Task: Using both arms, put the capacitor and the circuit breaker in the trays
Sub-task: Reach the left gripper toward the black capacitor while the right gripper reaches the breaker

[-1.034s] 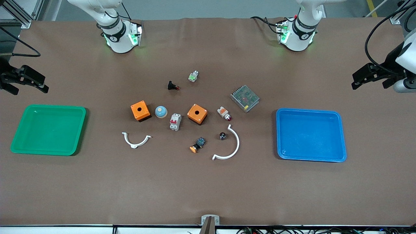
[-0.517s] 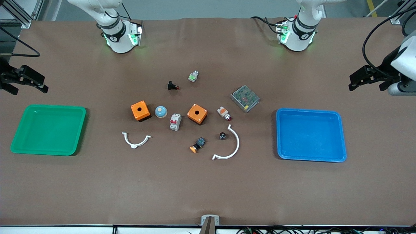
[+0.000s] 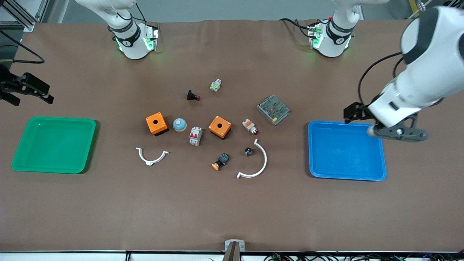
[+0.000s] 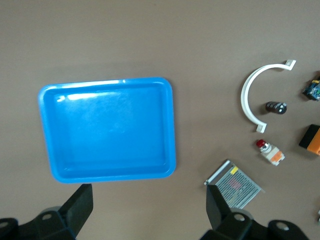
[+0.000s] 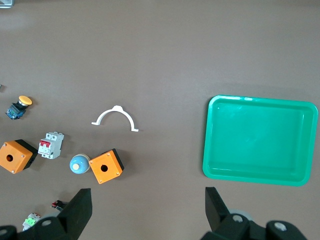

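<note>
The capacitor [image 3: 248,151], a tiny black cylinder with a pale end, lies inside a white arc [image 3: 260,163]; it also shows in the left wrist view [image 4: 276,106]. The circuit breaker [image 3: 195,136], white-grey with red toggles, lies between two orange boxes, a little nearer the front camera, and shows in the right wrist view [image 5: 51,145]. My left gripper [image 3: 353,113] [image 4: 149,200] is open and empty, up over the table by the blue tray's [image 3: 344,124] edge. My right gripper [image 3: 32,97] [image 5: 148,200] is open and empty, waiting above the table near the green tray [image 3: 54,119].
Around the parts are two orange boxes [image 3: 156,123] [image 3: 220,127], a blue dome [image 3: 179,124], a second white arc [image 3: 152,156], a mesh-covered power supply [image 3: 273,109], a white-and-orange part [image 3: 250,126], an orange-capped push button [image 3: 220,162], a black button [image 3: 192,95] and a green-white part [image 3: 215,85].
My left arm has swung in from its end of the table to over the blue tray's edge. The right arm has not moved. No object has moved.
</note>
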`<state>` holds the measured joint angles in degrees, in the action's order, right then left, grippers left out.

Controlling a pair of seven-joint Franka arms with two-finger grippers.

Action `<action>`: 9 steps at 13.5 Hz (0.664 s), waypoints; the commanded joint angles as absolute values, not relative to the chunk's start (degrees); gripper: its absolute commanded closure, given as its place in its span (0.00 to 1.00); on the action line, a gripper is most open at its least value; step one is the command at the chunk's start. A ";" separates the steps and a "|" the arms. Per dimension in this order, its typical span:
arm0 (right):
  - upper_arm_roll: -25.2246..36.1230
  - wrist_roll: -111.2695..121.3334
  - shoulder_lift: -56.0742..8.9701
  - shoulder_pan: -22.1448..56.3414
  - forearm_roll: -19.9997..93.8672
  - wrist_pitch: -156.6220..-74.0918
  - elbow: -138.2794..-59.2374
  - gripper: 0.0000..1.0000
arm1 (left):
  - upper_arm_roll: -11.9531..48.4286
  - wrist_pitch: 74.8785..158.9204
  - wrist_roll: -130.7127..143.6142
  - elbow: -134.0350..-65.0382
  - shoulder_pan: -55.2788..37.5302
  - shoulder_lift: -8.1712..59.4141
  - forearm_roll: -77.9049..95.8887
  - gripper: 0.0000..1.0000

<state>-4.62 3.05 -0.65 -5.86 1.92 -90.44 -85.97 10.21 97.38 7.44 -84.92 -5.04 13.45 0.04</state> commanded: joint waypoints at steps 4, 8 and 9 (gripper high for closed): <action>-6.15 3.87 -1.85 -6.51 1.94 -89.83 -84.55 0.00 | 10.20 100.63 20.88 -78.14 -13.34 23.89 0.35 0.00; -6.15 1.16 -2.20 1.82 2.20 -90.09 -85.95 0.00 | 9.41 108.97 26.36 -77.17 -19.49 31.45 -0.09 0.00; -6.24 -2.51 -2.89 3.93 2.37 -90.26 -86.74 0.00 | 8.80 110.99 28.98 -77.08 -20.99 32.51 -0.35 0.00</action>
